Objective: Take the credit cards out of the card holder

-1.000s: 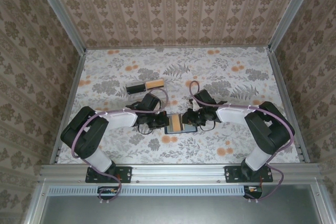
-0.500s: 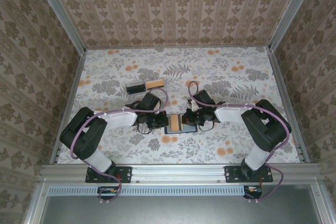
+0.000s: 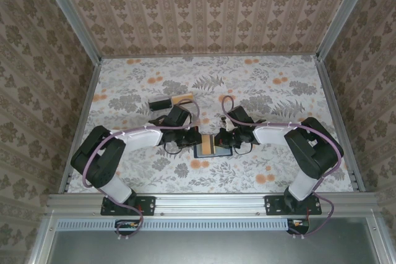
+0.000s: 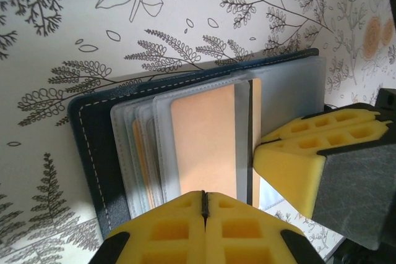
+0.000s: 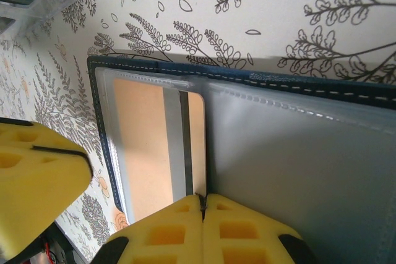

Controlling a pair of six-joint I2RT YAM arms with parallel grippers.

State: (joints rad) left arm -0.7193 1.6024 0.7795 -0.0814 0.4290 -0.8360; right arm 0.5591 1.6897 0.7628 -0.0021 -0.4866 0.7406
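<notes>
Card holder (image 3: 204, 149) lies open mid-worktop (image 3: 278, 91) between both arms. Left end effector (image 4: 204, 197) is closed tight at the holder's edge, and right end effector (image 5: 203, 201) is closed tight at the fold. Tan-orange card (image 4: 204, 146) sits in a clear sleeve (image 4: 278, 91). Either tip may be pinching plastic, hard to tell. Risk: tips slip off the slick sleeve, or drag the whole holder instead of the card.

Card holder (image 5: 272, 153) partly beyond right edge
</notes>
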